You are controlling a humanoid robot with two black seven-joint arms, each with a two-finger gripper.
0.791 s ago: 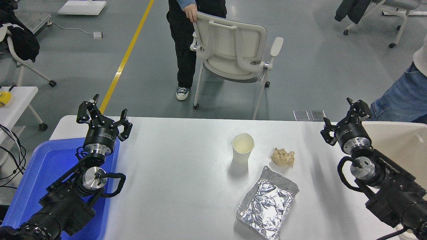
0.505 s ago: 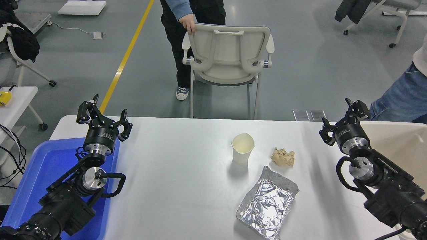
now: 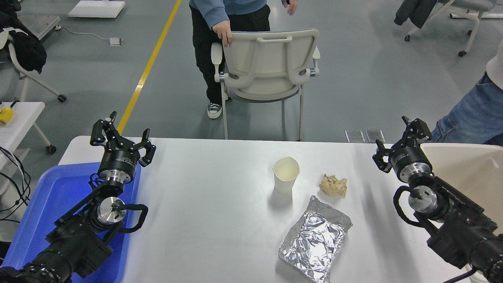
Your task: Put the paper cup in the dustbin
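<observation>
The white paper cup [image 3: 286, 174] stands upright on the white table [image 3: 208, 204], right of centre. The beige dustbin [image 3: 469, 173] sits at the table's right edge, partly behind my right arm. My right gripper [image 3: 397, 142] is open and empty, near the dustbin's left rim, well to the right of the cup. My left gripper [image 3: 120, 135] is open and empty, parked over the far end of the blue tray [image 3: 51, 196] at the lower left.
A crumpled tan paper ball [image 3: 333, 185] lies right of the cup. A foil tray [image 3: 314, 237] lies in front of both. A person holds a white chair [image 3: 267, 63] beyond the table's far edge. Another person's leg [image 3: 471, 118] is near the far right.
My right gripper has shifted slightly left and away from the dustbin. The person has turned the chair and moved it closer to the table. The cup has not moved.
</observation>
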